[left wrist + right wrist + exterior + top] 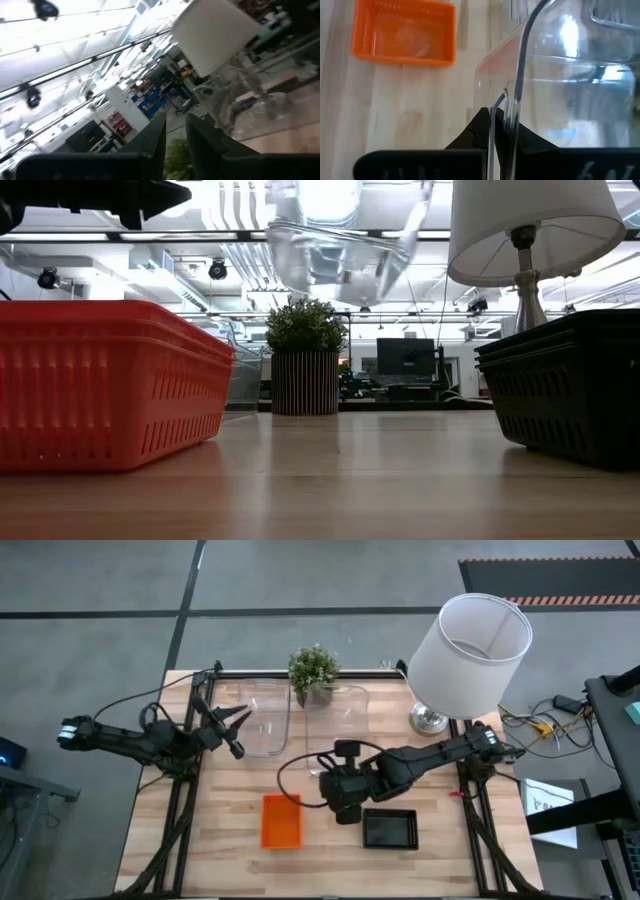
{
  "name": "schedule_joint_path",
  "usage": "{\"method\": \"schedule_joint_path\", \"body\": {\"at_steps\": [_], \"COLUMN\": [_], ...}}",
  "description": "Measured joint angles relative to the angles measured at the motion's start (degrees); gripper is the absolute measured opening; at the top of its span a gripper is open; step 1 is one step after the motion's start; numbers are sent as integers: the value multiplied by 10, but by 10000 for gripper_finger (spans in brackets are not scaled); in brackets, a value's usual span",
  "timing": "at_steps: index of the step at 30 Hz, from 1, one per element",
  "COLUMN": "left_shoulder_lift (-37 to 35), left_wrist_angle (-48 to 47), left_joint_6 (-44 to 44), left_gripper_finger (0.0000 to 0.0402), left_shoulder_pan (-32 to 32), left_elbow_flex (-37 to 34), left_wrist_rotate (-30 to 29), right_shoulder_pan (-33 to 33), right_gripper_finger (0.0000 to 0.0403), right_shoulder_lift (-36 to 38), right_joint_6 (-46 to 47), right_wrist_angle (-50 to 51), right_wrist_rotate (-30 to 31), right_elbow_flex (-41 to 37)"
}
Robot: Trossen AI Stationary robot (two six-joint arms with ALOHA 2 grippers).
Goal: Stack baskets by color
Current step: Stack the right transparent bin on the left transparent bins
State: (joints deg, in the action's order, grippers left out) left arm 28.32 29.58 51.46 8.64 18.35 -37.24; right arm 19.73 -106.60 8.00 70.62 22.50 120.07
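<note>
My right gripper (501,122) is shut on a clear basket (570,90), which hangs high over the middle of the table (340,250). A second clear basket (265,720) rests bottom-down on the table at the far left. My left gripper (238,730) stands open just beside its left edge, tipped slightly upward, with nothing between its fingers (155,140). An orange basket (281,822) and a black basket (390,828) sit side by side near the front edge. My right gripper pinches the clear basket's rim and wall (512,107) between its two fingers, one finger (480,130) on either face of the wall. The fingers slant downward from the table's right side. The basket is lifted clear of the table and hangs tilted.
A potted green plant (314,670) stands at the far edge between the two clear baskets. A lamp with a white shade (468,655) fills the far right corner. Bare wood lies between the orange basket (100,385) and the black one (570,390).
</note>
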Motion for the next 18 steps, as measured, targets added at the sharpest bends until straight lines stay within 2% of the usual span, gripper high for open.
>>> {"method": "schedule_joint_path", "body": {"at_steps": [2,9,13,18], "left_shoulder_lift": [-11,-61,-85,-117], "left_wrist_angle": [0,-1,3,-2], "left_joint_6": [0,-10,-16,1], "left_gripper_finger": [58,58,58,58], "left_shoulder_pan": [0,0,0,0], "left_elbow_flex": [0,0,-4,-21], "left_wrist_rotate": [-16,-131,-141,-140], "right_shoulder_pan": [-2,-25,-43,-66], "right_gripper_finger": [9,9,9,9], "right_shoulder_lift": [-18,-79,-105,-110], "right_joint_6": [-19,-53,-77,-119], "right_wrist_angle": [-1,7,8,-23], "right_wrist_rotate": [13,16,18,15], "right_elbow_flex": [24,110,150,146]}}
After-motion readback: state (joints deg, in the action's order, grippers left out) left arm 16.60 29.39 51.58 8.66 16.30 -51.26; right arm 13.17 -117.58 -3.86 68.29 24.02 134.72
